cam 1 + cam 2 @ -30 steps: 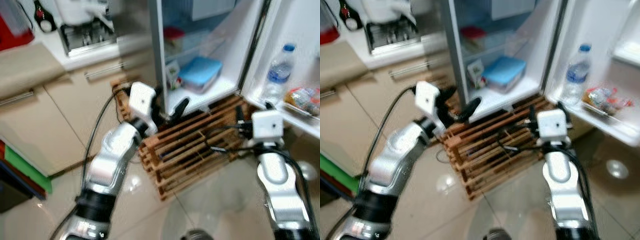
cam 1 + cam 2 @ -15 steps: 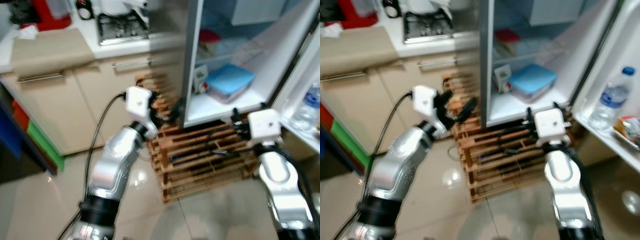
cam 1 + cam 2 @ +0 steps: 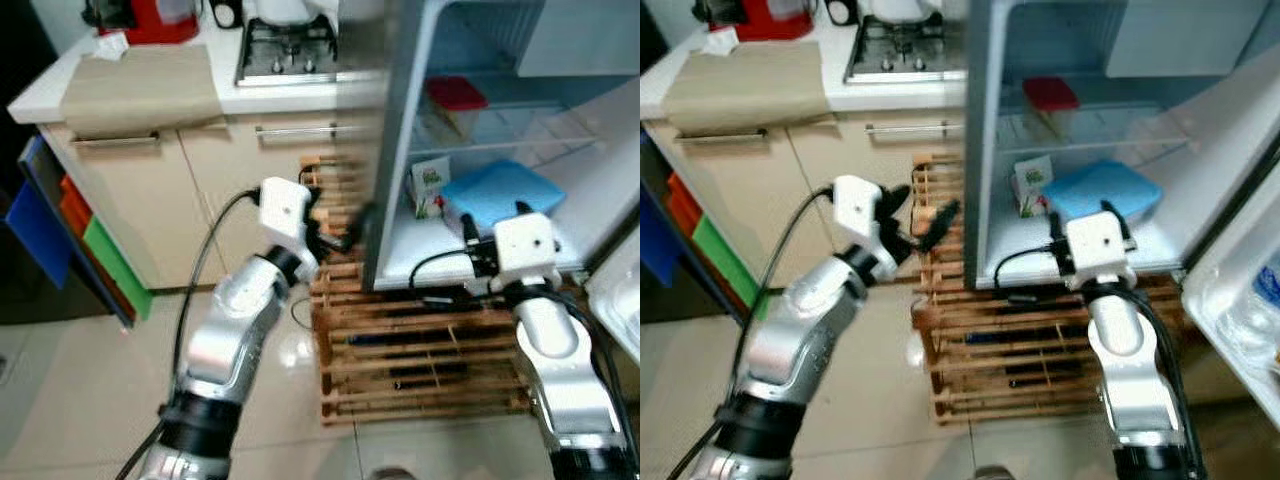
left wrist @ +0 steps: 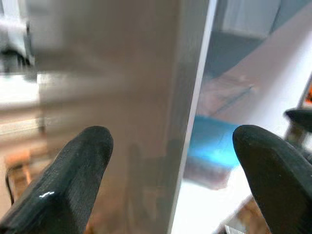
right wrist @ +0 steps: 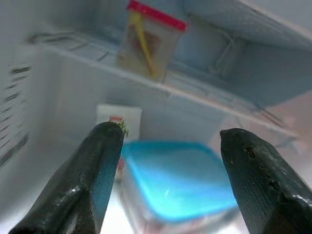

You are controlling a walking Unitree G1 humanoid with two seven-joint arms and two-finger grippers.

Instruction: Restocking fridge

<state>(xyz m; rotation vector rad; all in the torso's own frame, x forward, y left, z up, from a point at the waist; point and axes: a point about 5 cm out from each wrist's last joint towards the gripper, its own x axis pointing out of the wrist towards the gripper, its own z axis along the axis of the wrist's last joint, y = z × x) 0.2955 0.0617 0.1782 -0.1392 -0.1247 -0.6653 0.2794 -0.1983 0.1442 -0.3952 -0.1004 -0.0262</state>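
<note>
Fridge (image 3: 985, 150) open: one blue-lidded box (image 3: 1100, 190), one carton (image 3: 1032, 185), one red-lidded container (image 3: 1052, 105); both arms' fingers spread wide, empty.

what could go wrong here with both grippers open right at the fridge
The left gripper straddles the fridge wall edge; pushing forward could jam a finger against it. The right gripper points at the blue-lidded container; it may shove it into the small carton behind.
</note>
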